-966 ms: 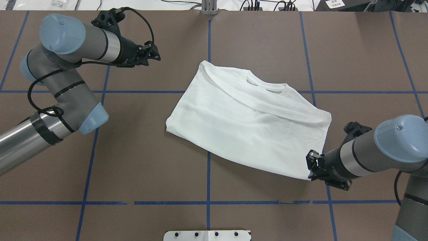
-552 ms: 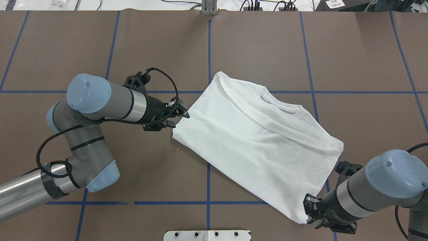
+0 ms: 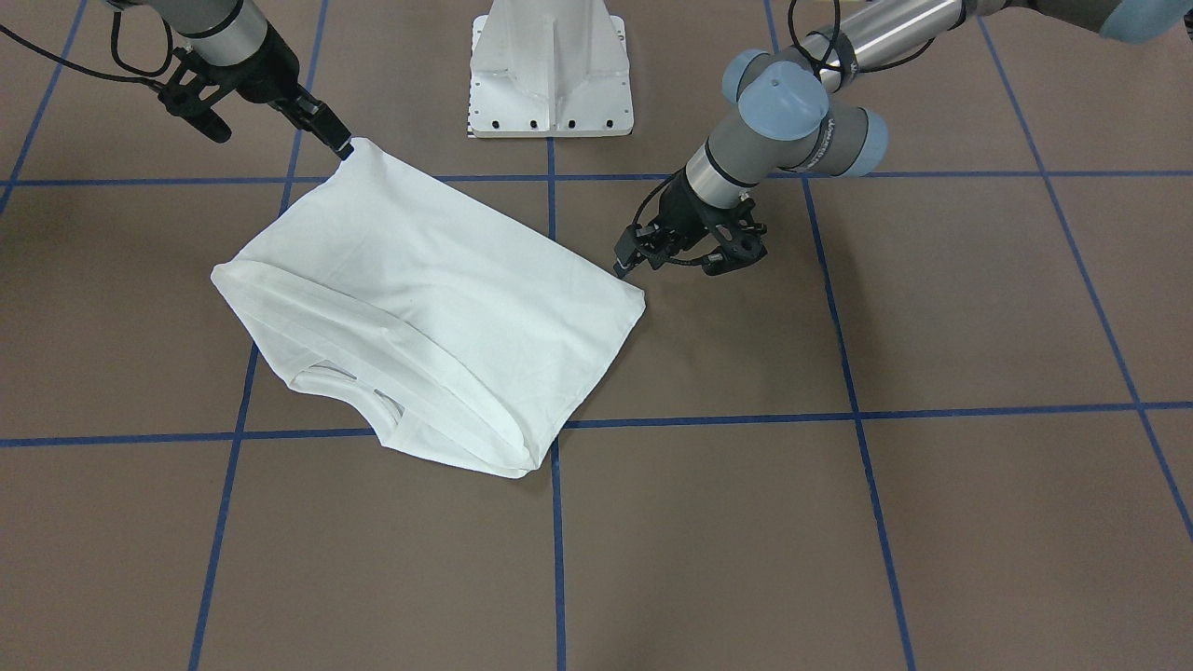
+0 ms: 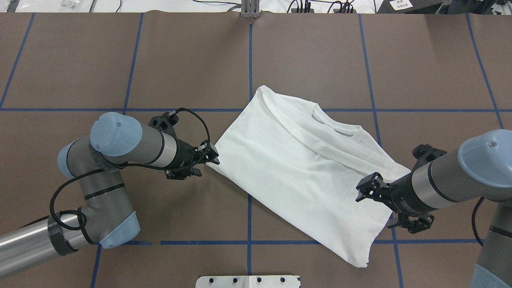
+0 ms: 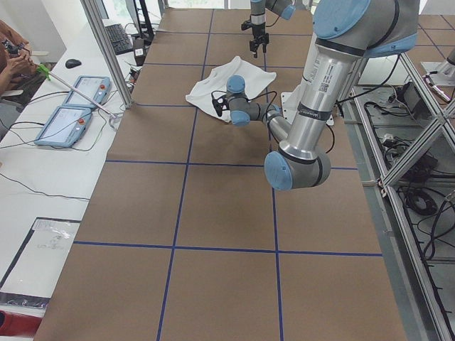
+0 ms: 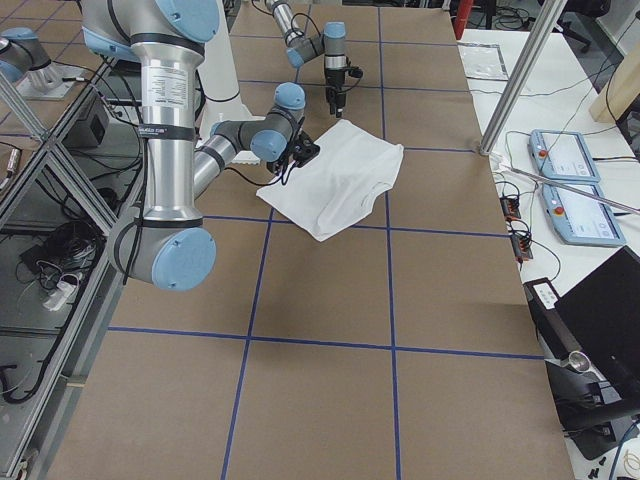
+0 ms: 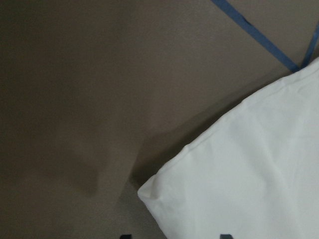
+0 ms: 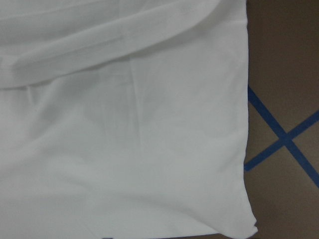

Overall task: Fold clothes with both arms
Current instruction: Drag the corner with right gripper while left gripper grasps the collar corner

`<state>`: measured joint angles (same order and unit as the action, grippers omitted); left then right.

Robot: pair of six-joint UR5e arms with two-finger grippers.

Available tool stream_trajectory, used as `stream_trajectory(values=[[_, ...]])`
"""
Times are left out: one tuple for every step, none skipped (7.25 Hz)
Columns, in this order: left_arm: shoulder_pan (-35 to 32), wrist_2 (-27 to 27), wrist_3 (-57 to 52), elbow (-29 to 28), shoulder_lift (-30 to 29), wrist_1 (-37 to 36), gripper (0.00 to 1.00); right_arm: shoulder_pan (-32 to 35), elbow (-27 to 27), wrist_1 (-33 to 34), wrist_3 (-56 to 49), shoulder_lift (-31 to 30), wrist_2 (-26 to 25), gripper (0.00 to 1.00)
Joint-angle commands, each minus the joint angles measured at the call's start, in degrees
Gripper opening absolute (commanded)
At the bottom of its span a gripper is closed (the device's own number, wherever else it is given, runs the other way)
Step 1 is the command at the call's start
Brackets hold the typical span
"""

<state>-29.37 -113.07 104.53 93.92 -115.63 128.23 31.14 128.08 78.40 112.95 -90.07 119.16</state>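
The white long-sleeved T-shirt [image 4: 304, 172] [image 3: 419, 289] lies folded and flat across the table's middle. Its collar [image 4: 334, 124] is on the far side, and no printed text shows. My left gripper [image 4: 215, 156] [image 3: 623, 264] is low at the shirt's left corner. In the left wrist view that corner [image 7: 149, 191] lies just ahead of the spread fingertips, with nothing held. My right gripper [image 4: 362, 191] [image 3: 343, 144] hangs open above the shirt's right side. The right wrist view looks down on the bare cloth [image 8: 124, 149] and its free hem corner.
The white pedestal base [image 3: 550, 75] stands at the table's near edge between the arms. Blue tape lines [image 4: 250, 208] grid the brown table. Tablets [image 5: 75, 106] and a person's hand [image 5: 11, 57] are on the side bench beyond the far edge.
The right arm dragged the shirt toward the robot. The right gripper then let go of the hem corner and rose over the cloth. The left gripper moved down to the left corner.
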Motion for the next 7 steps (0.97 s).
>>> stream_trajectory(values=[[0.37, 0.31, -0.11, -1.02, -0.56, -0.17, 0.67, 3.57, -2.91, 0.00, -0.54, 3.57, -0.59, 1.00], [0.37, 0.74, -0.29, -1.28, -0.83, -0.09, 0.66, 3.66, -3.18, 0.00, -0.54, 3.58, -1.03, 1.00], [0.45, 2.49, -0.46, -1.37, -1.44, -0.17, 0.64, 3.67, -3.27, 0.00, -0.54, 3.59, -1.12, 1.00], [0.37, 3.29, -0.72, -1.81, -1.44, -0.17, 0.62, 3.58, -3.36, 0.00, -0.54, 3.59, -1.12, 1.00], [0.37, 3.38, -0.73, -2.08, -1.62, -0.17, 0.55, 3.58, -3.36, 0.00, -0.54, 3.59, -1.21, 1.00], [0.45, 3.38, -0.81, -2.51, -1.79, -0.17, 0.53, 3.49, -3.62, 0.00, -0.54, 3.59, -1.56, 1.00], [0.45, 3.38, -0.81, -3.21, -2.06, -0.09, 0.51, 3.49, -3.63, 0.00, -0.54, 3.50, -1.56, 1.00]])
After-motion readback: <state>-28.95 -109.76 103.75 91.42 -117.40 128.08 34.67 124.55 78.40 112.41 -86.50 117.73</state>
